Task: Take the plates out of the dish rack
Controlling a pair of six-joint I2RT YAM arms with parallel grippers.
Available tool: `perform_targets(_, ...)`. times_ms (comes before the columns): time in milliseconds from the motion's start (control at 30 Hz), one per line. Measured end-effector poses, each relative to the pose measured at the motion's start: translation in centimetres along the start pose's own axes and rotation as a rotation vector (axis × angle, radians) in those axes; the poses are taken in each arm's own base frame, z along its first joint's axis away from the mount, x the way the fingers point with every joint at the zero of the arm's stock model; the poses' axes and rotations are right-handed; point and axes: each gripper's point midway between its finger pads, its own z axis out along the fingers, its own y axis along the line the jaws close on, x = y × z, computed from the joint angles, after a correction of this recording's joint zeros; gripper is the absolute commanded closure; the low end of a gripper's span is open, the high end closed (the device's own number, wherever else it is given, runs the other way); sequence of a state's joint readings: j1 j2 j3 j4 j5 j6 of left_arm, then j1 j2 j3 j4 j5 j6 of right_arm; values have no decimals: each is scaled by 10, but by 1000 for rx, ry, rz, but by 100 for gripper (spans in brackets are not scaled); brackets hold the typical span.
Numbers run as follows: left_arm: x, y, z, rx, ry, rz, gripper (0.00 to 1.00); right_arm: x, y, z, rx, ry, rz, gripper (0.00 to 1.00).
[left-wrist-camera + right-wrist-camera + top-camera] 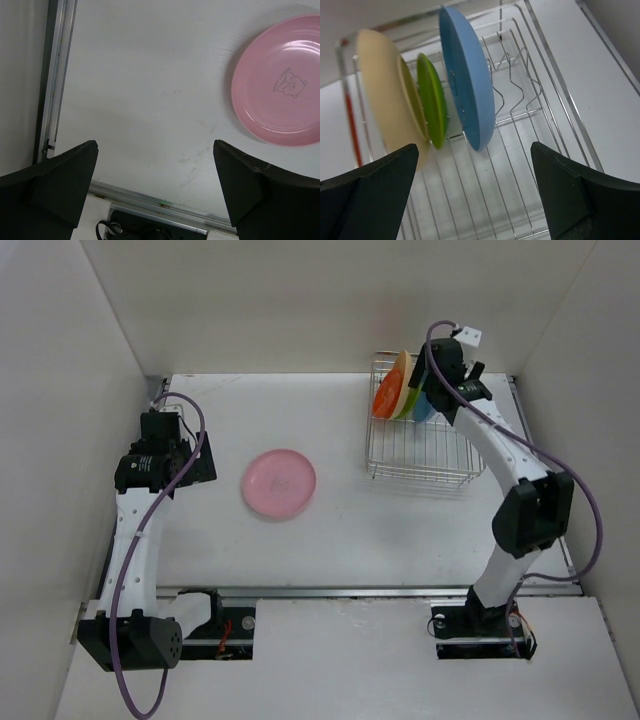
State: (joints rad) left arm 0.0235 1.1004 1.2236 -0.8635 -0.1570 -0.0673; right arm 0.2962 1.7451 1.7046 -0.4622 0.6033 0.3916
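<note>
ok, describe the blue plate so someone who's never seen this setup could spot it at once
The dish rack sits at the far right of the table. Plates stand on edge in a row at its far end; the blue plate is the end one beside the rack's empty slots. It's the only blue one, larger than the lime green plate next to it.

You are working in a robotics lab test cell. Plain white panels [300, 300] enclose a white table [400, 530]. Between the jaws of the left gripper [155, 145], an aluminium rail [150, 199] edges that table. Purple cables [598, 525] trail from arms whose bases [480, 625] are bolted at the near edge.
</note>
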Motion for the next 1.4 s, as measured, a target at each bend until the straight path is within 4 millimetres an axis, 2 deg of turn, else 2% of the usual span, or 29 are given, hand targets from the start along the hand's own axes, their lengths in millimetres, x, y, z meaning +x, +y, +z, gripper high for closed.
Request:
perform_targets(133, 0, 0, 0, 0, 0, 0, 0, 49, -12, 49, 87, 100, -52, 2)
perform_targets(233, 0, 0, 0, 0, 0, 5, 0, 67, -14, 74, 120, 135, -64, 13)
perform_targets(267, 0, 0, 0, 0, 0, 6, 0, 70, -16, 80, 128, 141, -62, 19)
perform_targets(367, 0, 0, 0, 0, 0, 6, 0, 73, -19, 86, 140, 147, -55, 30)
perform_targets(467, 0, 0, 0, 4, 1, 7, 0, 64, -19, 87, 142, 127, -38, 51)
perform_targets(500, 0, -1, 0, 5, 1, 7, 0, 61, -19, 87, 142, 117, -31, 65)
perform_targets(533, 0, -1, 0, 7, 2, 7, 0, 58, -18, 87, 143, 111, -26, 73)
perform_targets(600, 1, -1, 0, 8, 3, 7, 0, 55, -20, 87, 153, 101, -29, 82)
perform_targets(633, 1, -1, 1, 9, 3, 7, 0, 55, -23, 87, 167, 100, -41, 91)
perform_targets(700, 2, -2, 1, 10, 5, 8, 0, 55, -30, 86, 192, 101, -68, 100)
perform_targets(767, 1, -2, 1, 11, 5, 8, 0, 53, -36, 83, 218, 95, -82, 100)
perform_targets(867, 2, -2, 1, 12, 5, 8, 0, 42, -49, 71, 265, 65, -94, 100)
perform_targets(933, 1, -3, 1, 16, 5, 7, 0, 24, -60, 56, 296, 25, -96, 100)
perform_targets(1033, 2, -3, 1, 18, 5, 7, 0, -24, -80, 19, 330, -85, -65, 100)
perform_targets(1167, 2, -3, 1, 20, 6, 7, 0, -101, -95, -42, 295, -275, 54, 100)
perform_targets(1233, 2, -4, 1, 22, 5, 7, 0, -128, -101, -70, 270, -348, 104, 100)
perform_targets(1300, 1, -4, 0, 22, 3, 7, 0, -144, -106, -89, 256, -393, 135, 100)
perform_targets(1400, 1, -3, -2, 24, -6, 5, 0, -151, -106, -106, 239, -416, 145, 100)
